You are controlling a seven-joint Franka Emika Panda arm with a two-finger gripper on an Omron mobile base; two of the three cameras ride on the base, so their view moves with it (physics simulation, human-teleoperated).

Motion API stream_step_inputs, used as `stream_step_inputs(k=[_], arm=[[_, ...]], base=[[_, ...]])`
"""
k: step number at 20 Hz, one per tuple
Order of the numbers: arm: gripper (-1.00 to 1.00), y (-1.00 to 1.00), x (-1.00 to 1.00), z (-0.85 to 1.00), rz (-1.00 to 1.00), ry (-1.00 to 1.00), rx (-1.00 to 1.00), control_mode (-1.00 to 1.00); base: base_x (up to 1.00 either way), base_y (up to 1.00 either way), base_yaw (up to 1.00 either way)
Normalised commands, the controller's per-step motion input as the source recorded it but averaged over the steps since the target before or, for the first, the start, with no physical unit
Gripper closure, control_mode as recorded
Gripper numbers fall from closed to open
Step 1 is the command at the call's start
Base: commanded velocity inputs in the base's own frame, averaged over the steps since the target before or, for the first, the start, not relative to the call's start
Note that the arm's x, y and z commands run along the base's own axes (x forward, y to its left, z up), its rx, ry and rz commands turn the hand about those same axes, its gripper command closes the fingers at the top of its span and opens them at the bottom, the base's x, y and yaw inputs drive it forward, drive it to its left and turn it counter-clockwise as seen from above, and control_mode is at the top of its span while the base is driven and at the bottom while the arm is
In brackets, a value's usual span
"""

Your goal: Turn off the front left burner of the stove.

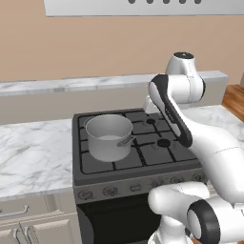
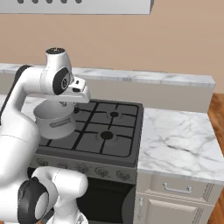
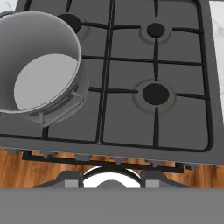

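I hover my gripper (image 2: 70,103), its grip state unclear, above the stove (image 1: 143,164) ahead, approach step under way; next I must descend to the near-left knob (image 1: 86,194) beneath the pot (image 1: 108,137).

tan wall (image 1: 95,43), marble counters (image 2: 179,140) (white cabinets (image 2: 175,201) below), wooden floor (image 1: 234,100).

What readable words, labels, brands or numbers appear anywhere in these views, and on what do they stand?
None can be read.
The stove front panel: small round knobs, any markings too small and blurred to tell.
The pot: plain grey metal, no label.
The range hood: dark round spots along its lower edge, no text.
The cabinet drawers and marble counter: no text.
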Motion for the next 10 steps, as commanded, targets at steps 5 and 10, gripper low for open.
stream_step_inputs(k=[5,10], arm=[[-1.00,0.01,-0.36,-0.05,0.02,0.00,-0.02,-1.00],[-1.00,0.37,-0.92,-0.25,0.13,-0.06,-0.09,-1.00]], base=[[0.00,0.00,0.00],[0.00,0.00,0.00]])
